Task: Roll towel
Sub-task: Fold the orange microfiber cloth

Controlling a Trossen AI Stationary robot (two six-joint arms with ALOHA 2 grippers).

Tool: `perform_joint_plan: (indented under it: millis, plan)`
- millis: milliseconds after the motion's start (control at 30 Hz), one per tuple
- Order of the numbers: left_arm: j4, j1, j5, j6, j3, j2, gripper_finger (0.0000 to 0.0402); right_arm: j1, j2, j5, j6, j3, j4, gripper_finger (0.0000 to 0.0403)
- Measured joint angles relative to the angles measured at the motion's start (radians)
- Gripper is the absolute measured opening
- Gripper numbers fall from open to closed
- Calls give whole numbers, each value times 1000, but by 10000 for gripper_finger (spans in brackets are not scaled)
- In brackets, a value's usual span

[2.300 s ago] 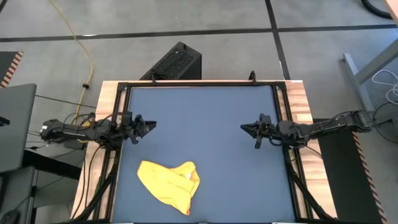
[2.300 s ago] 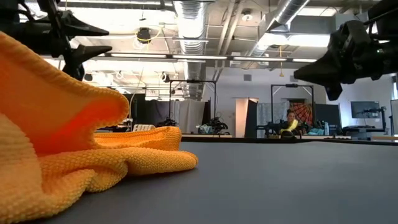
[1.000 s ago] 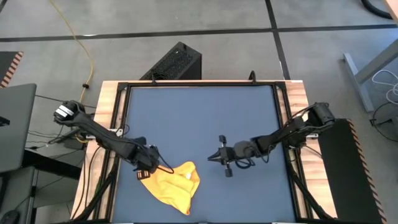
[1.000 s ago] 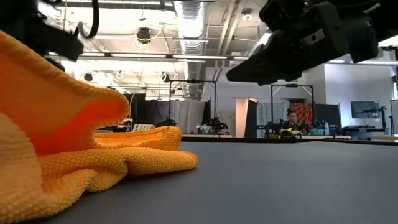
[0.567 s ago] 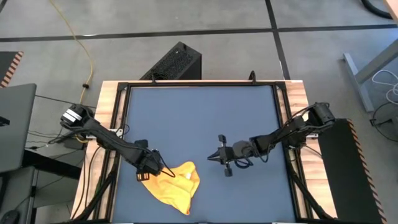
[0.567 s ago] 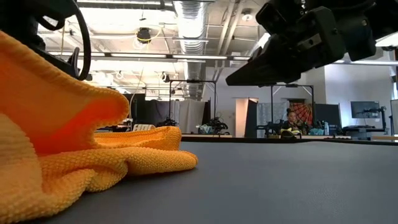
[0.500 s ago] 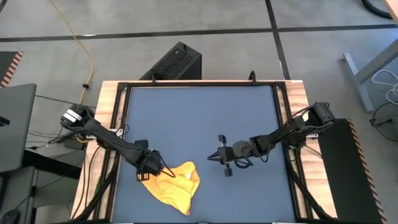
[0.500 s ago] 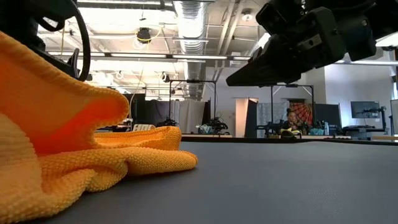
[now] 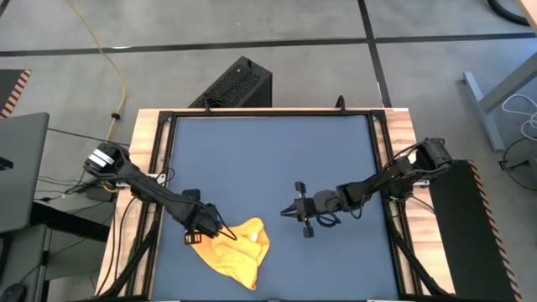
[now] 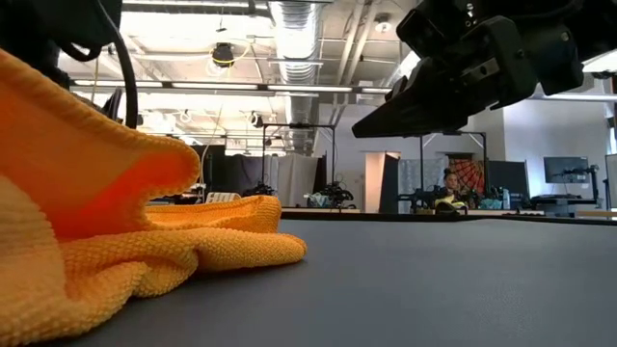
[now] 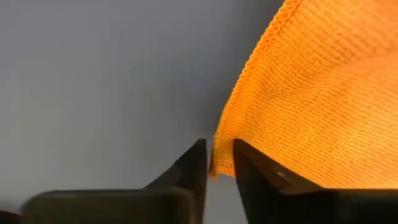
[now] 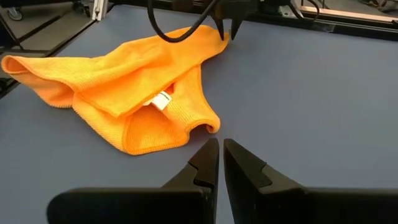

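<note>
The yellow-orange towel [image 9: 233, 250] lies crumpled on the dark blue tabletop [image 9: 277, 159] near its near-left part, with its white tag [image 12: 161, 99] facing up. It fills the left of the low view [image 10: 96, 241]. My left gripper [image 9: 225, 234] is down at the towel's far-left corner, its fingers closed on the cloth [image 11: 219, 165]. It also shows in the right wrist view [image 12: 227, 34]. My right gripper [image 9: 284, 214] hovers shut and empty above the table, right of the towel, pointing at it [image 12: 221, 152]. My left gripper pinches the towel's corner [image 11: 221, 157] between its two fingers, at the cloth's edge. The fingers come from above, slanting in from the table's left. The corner stays low at the tabletop and the rest of the towel lies slack on the table.
A black rail and wooden rim [image 9: 159, 159] frame the tabletop. Bare blue surface stretches over the far half and the right side. A black box [image 9: 235, 84] stands on the floor beyond the far edge. A person [image 10: 448, 188] sits far back in the room.
My left gripper has moved a long way down and toward the table's near side, onto the towel's far-left corner. The towel lies as before.
</note>
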Motion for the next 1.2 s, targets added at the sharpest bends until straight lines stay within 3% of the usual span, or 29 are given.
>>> perform_joint_plan:
  millis: [100,400,600,800,1000,1200]
  plan:
    - [0,0,0,-4,0,-26,9,0,0,0,0,0,-1,49]
    - [19,1,-44,-3,81,-215,0,21,-66,0,0,0,-25,49]
    - [178,1,-110,88,125,-382,0,47,-152,0,9,0,1,49]
    - [231,1,-191,138,125,-481,0,23,-92,-3,233,0,119,58]
    - [228,1,-202,146,125,-475,0,11,63,-41,327,65,107,116]
    - [225,1,-171,152,125,-440,0,31,236,-251,309,237,2,202]
